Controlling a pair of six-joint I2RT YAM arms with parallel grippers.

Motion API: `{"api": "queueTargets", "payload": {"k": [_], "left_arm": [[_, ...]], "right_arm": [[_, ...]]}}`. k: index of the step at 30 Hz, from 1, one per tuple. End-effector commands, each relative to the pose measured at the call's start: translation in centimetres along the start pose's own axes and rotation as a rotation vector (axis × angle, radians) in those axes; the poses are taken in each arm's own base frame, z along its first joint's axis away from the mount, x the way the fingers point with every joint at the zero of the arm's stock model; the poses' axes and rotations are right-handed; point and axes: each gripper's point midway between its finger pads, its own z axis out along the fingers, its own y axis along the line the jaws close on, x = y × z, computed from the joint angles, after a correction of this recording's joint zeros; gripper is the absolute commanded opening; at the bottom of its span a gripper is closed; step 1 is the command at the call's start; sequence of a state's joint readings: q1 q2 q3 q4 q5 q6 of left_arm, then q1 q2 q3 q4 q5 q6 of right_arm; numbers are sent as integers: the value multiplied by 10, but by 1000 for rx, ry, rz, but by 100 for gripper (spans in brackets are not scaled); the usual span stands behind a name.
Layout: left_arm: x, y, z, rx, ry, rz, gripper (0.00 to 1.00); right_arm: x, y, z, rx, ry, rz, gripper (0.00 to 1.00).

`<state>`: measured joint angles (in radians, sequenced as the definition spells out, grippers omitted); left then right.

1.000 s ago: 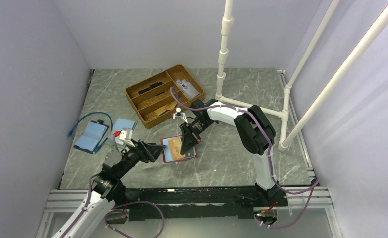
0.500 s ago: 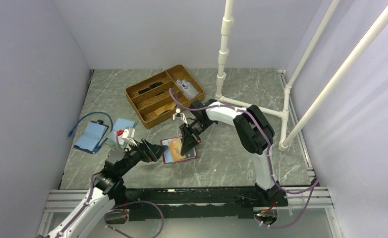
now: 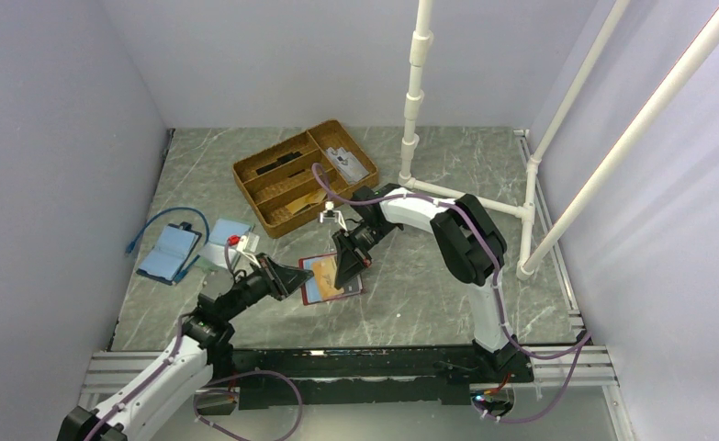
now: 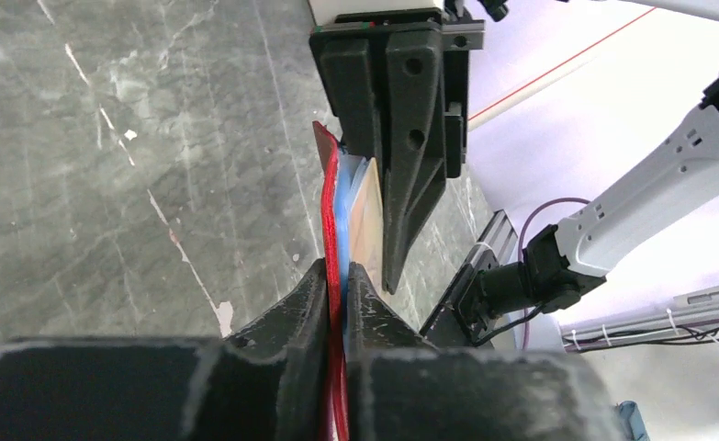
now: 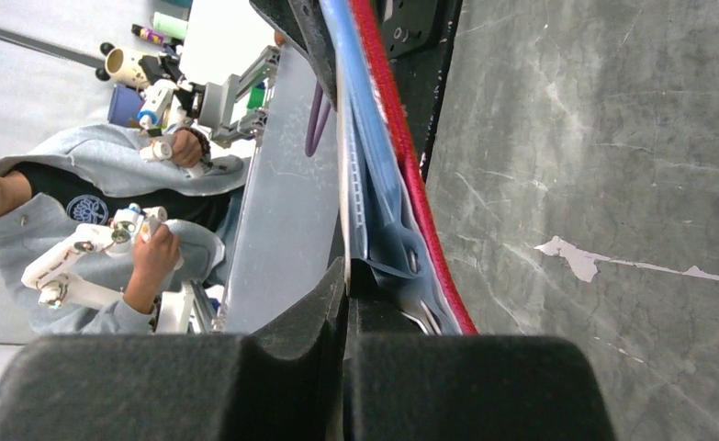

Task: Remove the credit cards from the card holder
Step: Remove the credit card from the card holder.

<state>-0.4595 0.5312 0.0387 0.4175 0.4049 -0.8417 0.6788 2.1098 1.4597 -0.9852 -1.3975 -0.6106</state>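
The left tool [image 4: 337, 276] is clamping an edge of the open red card holder [image 4: 330, 193] over the marbled surface [image 3: 410, 294], while the right tool [image 5: 346, 276] is pinching shut on a gold-tan credit card [image 4: 366, 216] inside it.

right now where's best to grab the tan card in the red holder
Take the gold-tan card by its free edge, coming from the side opposite the left gripper, which pinches the card holder. That edge shows clear of the red cover; it's thin, so pinch across its faces.
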Motion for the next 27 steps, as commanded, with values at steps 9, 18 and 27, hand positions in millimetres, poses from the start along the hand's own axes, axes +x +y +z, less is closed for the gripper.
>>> {"api": "queueTargets", "payload": {"k": [9, 18, 27], "left_arm": [[-12, -21, -12, 80, -75, 26, 0], [-16, -25, -14, 111, -102, 32, 0], [-20, -29, -18, 153, -135, 19, 0]], "right_arm": [[-16, 7, 0, -34, -34, -64, 0], [-18, 12, -2, -52, -50, -68, 1], [-20, 9, -13, -42, -76, -60, 3]]}}
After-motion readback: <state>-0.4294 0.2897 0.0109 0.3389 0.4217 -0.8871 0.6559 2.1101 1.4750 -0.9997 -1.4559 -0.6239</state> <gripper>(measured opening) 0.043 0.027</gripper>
